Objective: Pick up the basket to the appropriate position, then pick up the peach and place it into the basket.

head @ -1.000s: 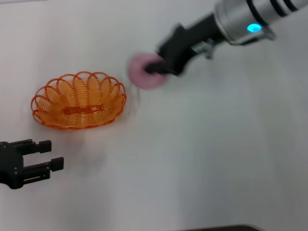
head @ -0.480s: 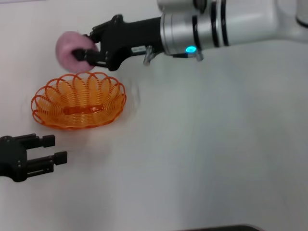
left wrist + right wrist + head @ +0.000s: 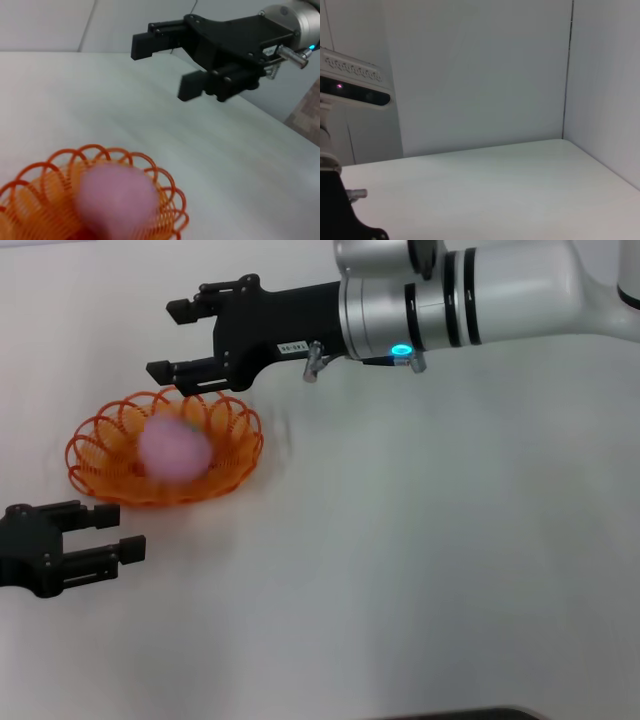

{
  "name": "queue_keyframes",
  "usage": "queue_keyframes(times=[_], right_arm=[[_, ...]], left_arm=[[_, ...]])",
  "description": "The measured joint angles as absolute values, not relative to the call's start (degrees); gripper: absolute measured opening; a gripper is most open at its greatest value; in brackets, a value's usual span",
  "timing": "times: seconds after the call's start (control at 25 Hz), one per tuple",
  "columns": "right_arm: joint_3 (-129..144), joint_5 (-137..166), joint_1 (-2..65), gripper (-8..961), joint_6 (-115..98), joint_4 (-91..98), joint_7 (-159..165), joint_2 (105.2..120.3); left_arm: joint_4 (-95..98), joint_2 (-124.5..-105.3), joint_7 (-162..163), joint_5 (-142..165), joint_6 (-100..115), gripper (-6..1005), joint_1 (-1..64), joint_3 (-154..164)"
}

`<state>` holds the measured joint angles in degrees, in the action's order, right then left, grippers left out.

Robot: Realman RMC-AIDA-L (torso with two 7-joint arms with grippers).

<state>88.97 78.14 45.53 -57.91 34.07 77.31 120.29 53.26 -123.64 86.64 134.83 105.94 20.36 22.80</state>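
Note:
The orange wire basket (image 3: 100, 445) stands on the white table at the left. The pink peach (image 3: 174, 451) sits inside it, blurred; both also show in the left wrist view, the basket (image 3: 167, 187) and the peach (image 3: 117, 200). My right gripper (image 3: 178, 338) is open and empty, above and just behind the basket's far rim; it also shows in the left wrist view (image 3: 165, 67). My left gripper (image 3: 108, 531) is open and empty, low at the near left, in front of the basket.
The white table (image 3: 420, 560) stretches to the right and front of the basket. A white wall and a corner show in the right wrist view (image 3: 480, 75).
My right gripper carried the peach leftward over the basket, then opened. The peach has dropped from its fingers into the basket. The left gripper shifted slightly.

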Motion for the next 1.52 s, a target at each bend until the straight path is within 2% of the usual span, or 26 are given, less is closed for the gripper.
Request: queue_keyframes(times=[0.24,0.36,0.6,0.76,0.88,1.2,1.52], right_arm=[[87.65,78.78,41.95,716,-60.02,36.55,78.29,119.3],[84.98,81.03,37.97,941,-63.35,40.31,80.55,118.04],[75.1,93.85,30.6,935,-76.87,48.16,90.51,114.36],[67.42,105.87,28.91,933,-85.03,49.8,96.31,113.05],[62.47,114.27,28.81,931,-87.4,49.87,98.06,113.41],[59.41,121.98,29.64,930,-87.61,49.92,98.71,115.85],[59.32,122.52,30.59,930,-87.46,49.92,98.94,116.29]], left_arm=[[53.31,-123.46,87.19,134.74,105.89,649,20.79,22.53],[53.69,-123.36,87.67,134.72,105.9,648,20.82,22.27],[54.74,-122.8,88.97,134.98,106.11,648,20.82,22.06],[55.54,-122.67,89.37,135.01,106.19,647,20.73,22.15],[55.77,-122.64,88.81,135.89,105.94,647,20.81,22.7],[55.91,-122.61,88.35,137.9,103.9,649,20.85,22.91],[56.03,-122.61,88.32,138.07,103.79,643,20.64,22.81]])
